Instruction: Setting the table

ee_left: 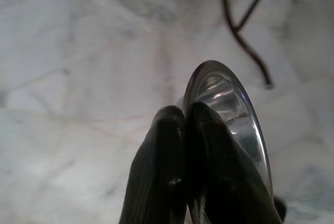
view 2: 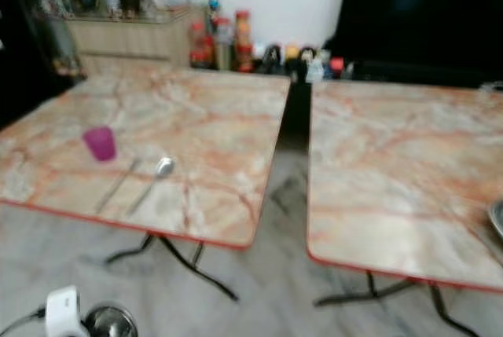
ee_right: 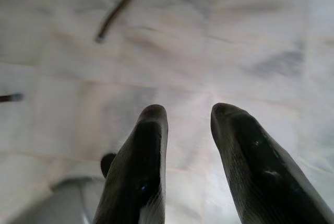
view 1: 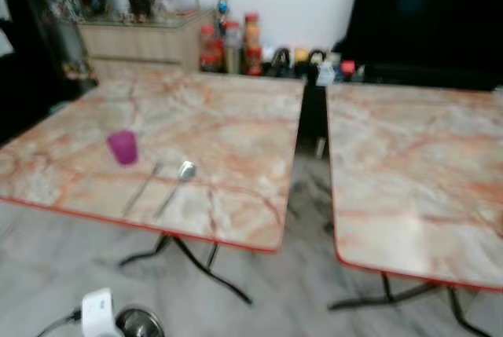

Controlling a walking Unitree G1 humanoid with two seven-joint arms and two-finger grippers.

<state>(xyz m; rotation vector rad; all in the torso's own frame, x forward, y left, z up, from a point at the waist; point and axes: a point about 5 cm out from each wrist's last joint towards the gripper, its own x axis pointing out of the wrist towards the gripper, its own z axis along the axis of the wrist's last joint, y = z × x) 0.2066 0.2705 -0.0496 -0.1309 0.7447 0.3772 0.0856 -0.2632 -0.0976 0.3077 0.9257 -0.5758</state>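
A purple cup (view 1: 122,148) stands on the left marble table (view 1: 236,125) near its front edge. Beside it lie a spoon (view 1: 185,170) and another slim utensil (view 1: 141,188). My left gripper (ee_left: 185,112) is shut on the rim of a steel bowl (ee_left: 229,109), held low above the floor in front of that table. The same bowl (view 1: 139,324) appears at the bottom of the left eye view, next to my white wrist piece (view 1: 98,309). My right gripper (ee_right: 188,117) hangs open over the marble floor with nothing between its fingers.
A second marble table (view 1: 416,172) stands to the right, with a narrow gap (view 1: 313,125) between the two. Something metallic (view 2: 497,219) lies at its right edge. Black table legs (view 1: 204,266) spread over the floor. Bottles (view 1: 236,42) and a sideboard (view 1: 141,38) line the back wall.
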